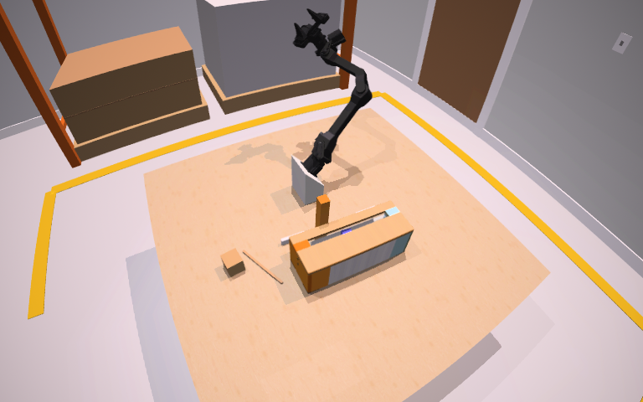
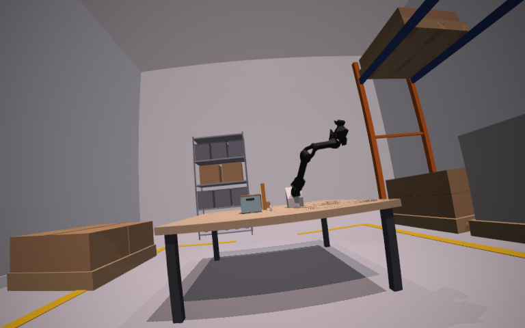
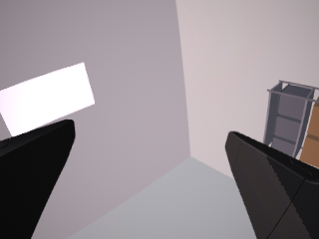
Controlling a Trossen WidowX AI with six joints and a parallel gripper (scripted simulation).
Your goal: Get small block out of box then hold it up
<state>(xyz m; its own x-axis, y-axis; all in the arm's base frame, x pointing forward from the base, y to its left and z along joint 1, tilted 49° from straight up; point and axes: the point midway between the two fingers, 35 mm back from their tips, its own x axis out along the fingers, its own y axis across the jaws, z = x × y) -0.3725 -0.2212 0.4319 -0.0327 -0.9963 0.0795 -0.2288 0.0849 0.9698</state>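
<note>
The box [image 1: 360,242] [image 2: 251,203] stands on the table [image 1: 284,341] [image 2: 217,220], with an orange end at the left and a pale blue end at the right in the top view. A small blue-purple block [image 1: 347,231] shows through the slot in its top, near the middle of its length. How it rests on the shelf is hidden. My gripper [image 1: 302,21] [image 3: 152,134] is open and empty, raised high behind the box and far from it. It also shows small in the exterior view [image 2: 334,128].
An orange post [image 1: 322,212] [image 2: 263,196] stands right behind the box, near the arm's grey base mount [image 1: 304,182]. A white bar [image 1: 285,241] sticks out behind the box's left end. A thin stick [image 1: 262,267] and a wooden cube [image 1: 233,263] lie left of the box.
</note>
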